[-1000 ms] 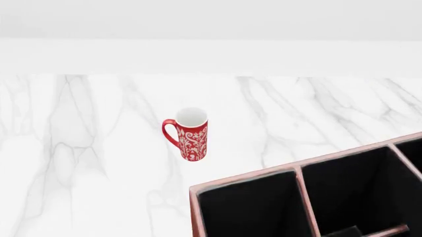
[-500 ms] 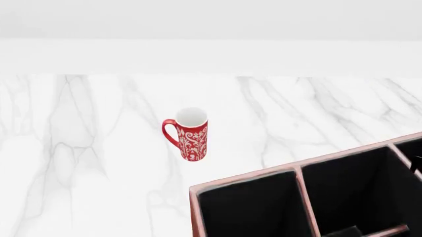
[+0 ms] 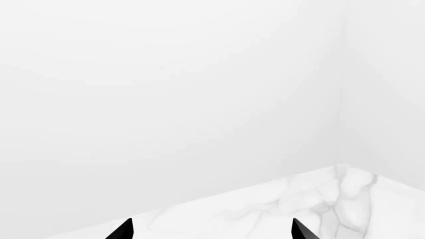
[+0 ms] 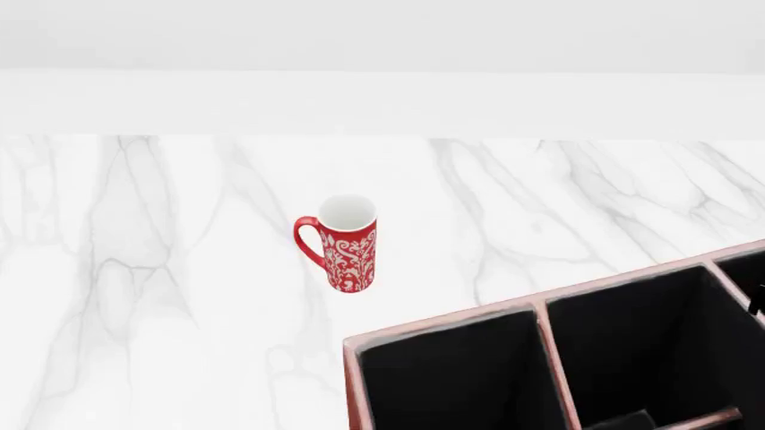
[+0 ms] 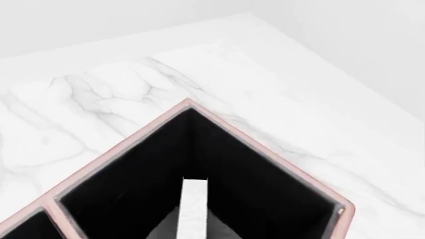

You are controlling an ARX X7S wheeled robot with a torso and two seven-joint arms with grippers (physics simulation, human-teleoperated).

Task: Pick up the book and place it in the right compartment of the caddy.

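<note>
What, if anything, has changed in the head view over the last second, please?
Very little. A small dark shape has crept in at the head view's right edge, over the reddish-brown caddy with pale pink rims; a second ago it was absent, and what it is cannot be told. The red-and-white patterned mug and the caddy have stayed put on the white marble table.
</note>
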